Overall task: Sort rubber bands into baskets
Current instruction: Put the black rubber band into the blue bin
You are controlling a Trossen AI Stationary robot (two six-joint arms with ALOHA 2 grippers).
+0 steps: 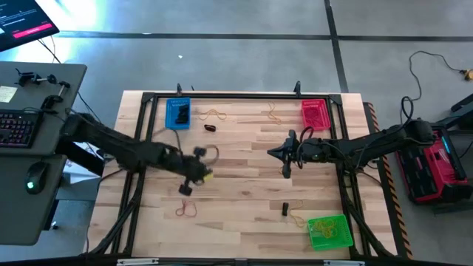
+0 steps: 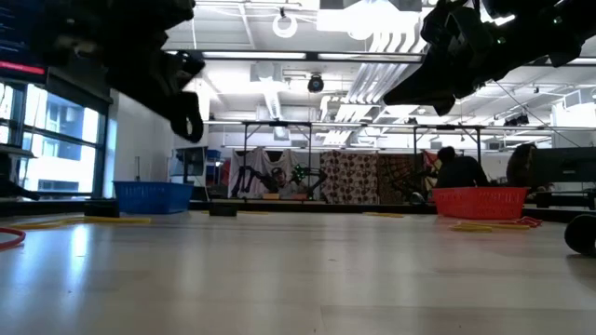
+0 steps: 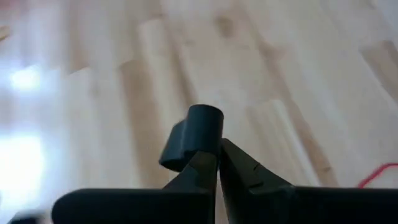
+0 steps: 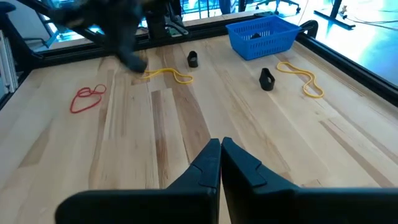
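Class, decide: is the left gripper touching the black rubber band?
Touching. In the left wrist view the left gripper has its fingertips closed on the black rubber band, which sticks out directly from between them.

Pale wooden plank desk [image 4: 186, 124], smooth with a soft sheen.
Blue plastic mesh basket [image 4: 261, 36]; thin red rubber band loop [image 4: 87, 98]; matt dark jaws.

Blue basket [image 1: 179, 114], red basket [image 1: 315, 114], green basket [image 1: 329, 232]

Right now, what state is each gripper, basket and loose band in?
left gripper: shut on black rubber band, above table.
right gripper: shut, empty, above mid-table.
blue basket: upright, dark bands inside.
red basket: upright.
green basket: upright, yellow bands inside.
red rubber band: loose on table.
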